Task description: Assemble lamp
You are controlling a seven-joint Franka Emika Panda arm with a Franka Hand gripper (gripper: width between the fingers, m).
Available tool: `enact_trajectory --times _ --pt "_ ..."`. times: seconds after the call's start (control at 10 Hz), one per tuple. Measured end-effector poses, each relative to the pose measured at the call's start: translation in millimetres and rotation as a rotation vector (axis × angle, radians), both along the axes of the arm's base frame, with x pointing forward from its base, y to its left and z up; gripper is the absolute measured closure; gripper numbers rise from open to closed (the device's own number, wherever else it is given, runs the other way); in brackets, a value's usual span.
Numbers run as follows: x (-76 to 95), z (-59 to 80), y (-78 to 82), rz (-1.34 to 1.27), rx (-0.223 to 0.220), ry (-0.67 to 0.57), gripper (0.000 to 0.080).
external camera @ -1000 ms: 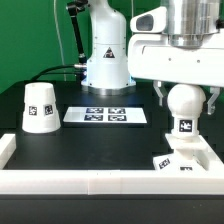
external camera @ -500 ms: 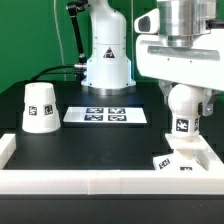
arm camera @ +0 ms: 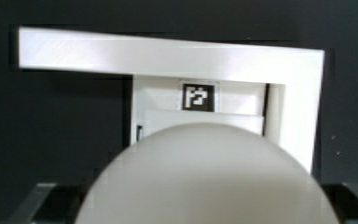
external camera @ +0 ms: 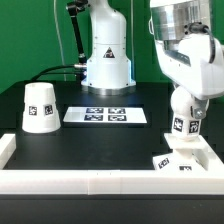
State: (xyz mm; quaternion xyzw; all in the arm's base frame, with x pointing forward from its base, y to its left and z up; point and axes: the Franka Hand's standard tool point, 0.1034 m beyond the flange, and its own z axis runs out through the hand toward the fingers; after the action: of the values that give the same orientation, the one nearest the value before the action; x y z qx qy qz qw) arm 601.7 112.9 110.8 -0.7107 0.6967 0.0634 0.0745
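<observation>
Three lamp parts are seen, and only one is in hand. The bulb [external camera: 181, 124] is pinched at its round head between the fingers of the gripper [external camera: 188, 100], which is turned at a slant. The bulb stands upright directly above the base [external camera: 186, 160], with its neck reaching down to the base. The neck is already seated in the base, and the joint is in view. In the wrist view the round head fills the foreground and the tagged base is seen beyond it, so the two appear well lined up. The shade [external camera: 40, 107] is set well apart from the base, toward the exterior view's left. The marker board [external camera: 106, 115] lies between the shade and the base, a little further back.

The step in hand is judged to be the fitting of the bulb into the base, probably by turning. To do it well, the bulb should be held straight over the base and only light downward pressure applied. If the bulb is tilted, the neck may jam or the base may be dragged. The base lies just beside the white wall [external camera: 100, 184], which may help against sliding.
</observation>
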Motion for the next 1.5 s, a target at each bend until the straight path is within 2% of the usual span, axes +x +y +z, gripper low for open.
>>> enact_trajectory --times 0.1,0.2,0.3,0.6,1.0,1.2,1.5 --pt "-0.1 0.0 0.8 0.008 0.001 -0.001 0.021" --pt "-0.2 0.0 1.0 0.037 0.0 -0.007 0.0115" --pt "-0.3 0.0 1.5 0.078 0.0 -0.015 0.0103" --pt "-2.0 4.3 2.8 0.407 -0.003 -0.068 0.0101" --pt "-8.8 1.6 -1.4 0.748 -0.011 -0.124 0.0101" --pt "-6.9 6.5 -4.2 0.951 -0.023 -0.165 0.0101" --pt "-7.3 4.8 -4.8 1.157 -0.023 -0.202 0.0101"
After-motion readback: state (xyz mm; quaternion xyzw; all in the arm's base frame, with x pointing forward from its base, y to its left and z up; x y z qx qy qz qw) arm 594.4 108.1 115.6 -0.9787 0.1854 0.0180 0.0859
